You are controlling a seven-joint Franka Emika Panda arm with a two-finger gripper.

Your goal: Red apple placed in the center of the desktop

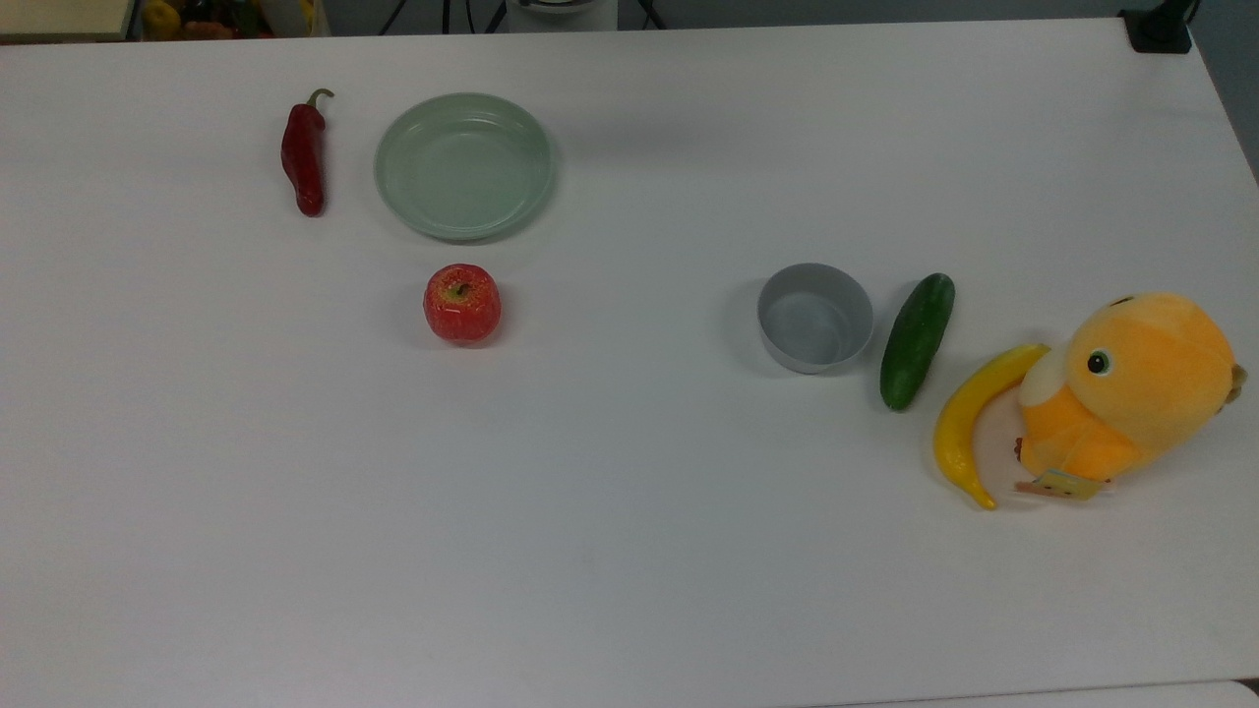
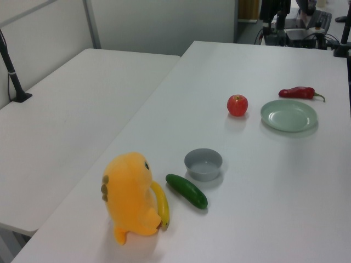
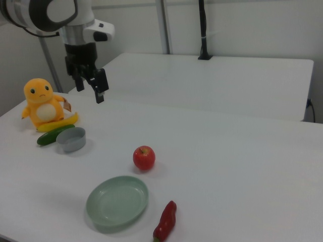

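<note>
The arm (image 3: 48,12) is seen in the right view, at the right view's upper left, as a white rounded housing with a dark joint ring. From it a metallic wrist section (image 3: 79,35) is directed straight down, and a black hand is carried below it. The gripper (image 3: 90,85) is pointed downward, held high in the air. Its 2 jaws are spread apart, and nothing is gripped between them.

The table (image 1: 629,551) is lit evenly and brightly from above; only soft, faint shadows are cast. No harsh glare is seen, and mild softness is noted throughout.
</note>
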